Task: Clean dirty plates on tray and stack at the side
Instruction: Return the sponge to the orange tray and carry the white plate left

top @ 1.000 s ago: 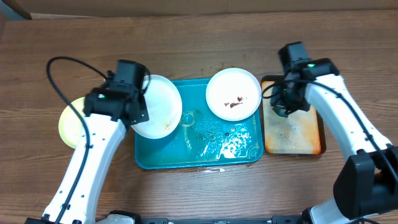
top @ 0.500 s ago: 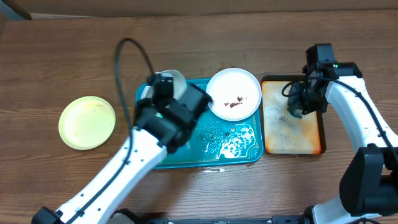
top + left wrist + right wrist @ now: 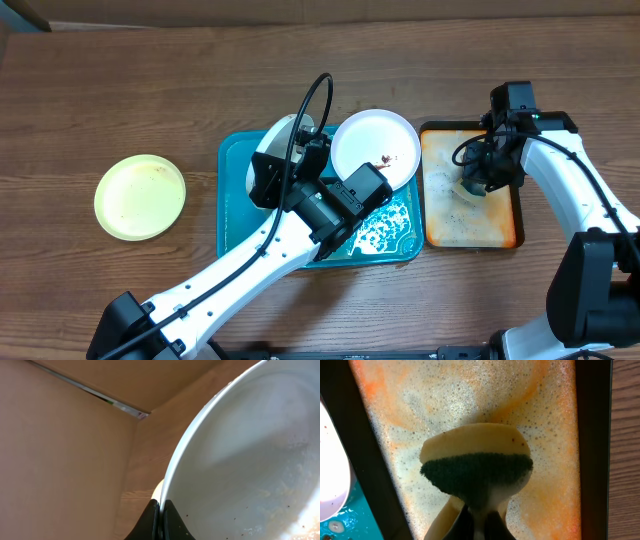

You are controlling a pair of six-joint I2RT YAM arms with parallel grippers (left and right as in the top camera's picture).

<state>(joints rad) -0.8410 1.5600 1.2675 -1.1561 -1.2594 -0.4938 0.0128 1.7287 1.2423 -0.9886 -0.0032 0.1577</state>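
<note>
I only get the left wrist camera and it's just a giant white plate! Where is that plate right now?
Observer: The left gripper holds that white plate by its rim, tilted, over the back left part of the teal tray.
Operator: What's my other arm doing?
Observer: The right gripper pinches a sponge over the foamy orange tray.
Operator: Are there more plates?
Observer: Two. A second white plate with brown bits sits at the teal tray's back right corner, and a yellow-green plate lies on the table to the left.
</note>
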